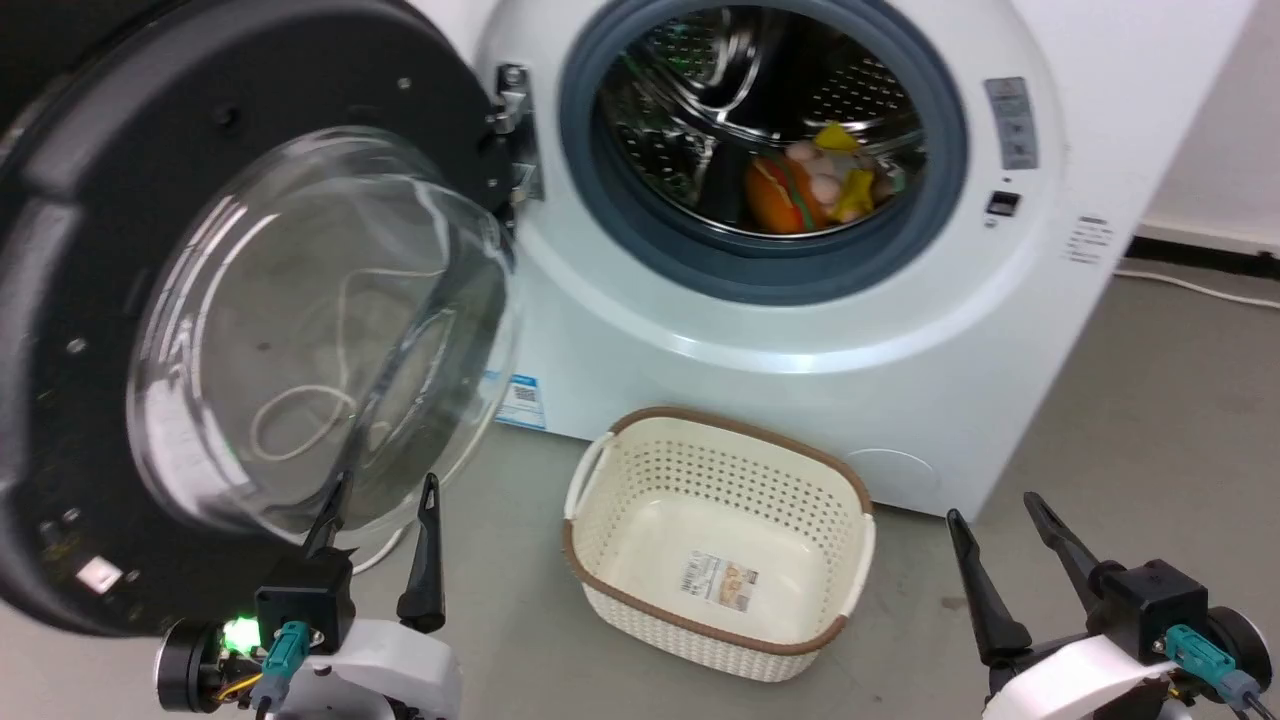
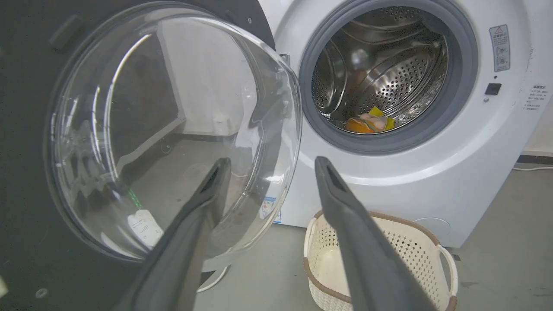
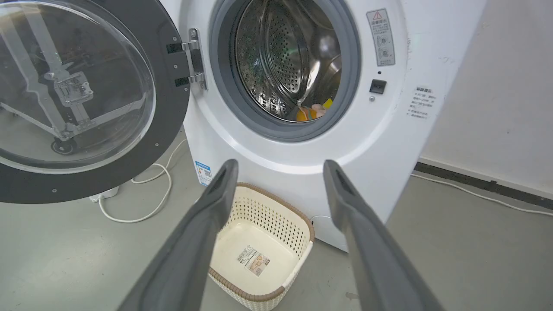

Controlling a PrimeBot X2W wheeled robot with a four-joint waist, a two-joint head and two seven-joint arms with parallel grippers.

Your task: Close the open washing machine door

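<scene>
Door (image 1: 95, 160): stood wide open, swung out to the left of the washer (image 1: 700, 335), its inner face turned toward the robot.
Door, cut off: the black rim ran past the left and top edges of the head view, so its far-left part went unseen.
Glass (image 1: 320, 330): the clear bowl bulged out from the rim; reflections and the cable (image 3: 142, 211) lying on the floor behind it blurred what was seen through it.
Hinge (image 1: 512, 110): a metal bracket joined the door to the washer front, just left of the drum (image 1: 700, 70).
Drum contents: soft toys (image 1: 805, 190) in orange, pink and yellow lay at the bottom, partly hidden by the grey seal; their shapes were hard to make out.
Left gripper (image 1: 385, 485): fingers spread, holding nothing, tips near the lower edge of the glass; whether the left finger touched it could not be told.
Right gripper (image 1: 995, 507): fingers spread and empty, near right, well apart from the door.
Basket (image 1: 720, 425): cream with a brown rim, on the floor just in front of the washer, between the grippers; its sticker (image 1: 720, 582) was too small to read.
Warning label (image 3: 380, 36): a red triangle at the top, the writing below it unreadable.
Blue sticker (image 1: 520, 400): low on the washer front, partly behind the glass, its text illegible.
Side print (image 3: 421, 101): small lines on the right of the washer, not readable.
</scene>
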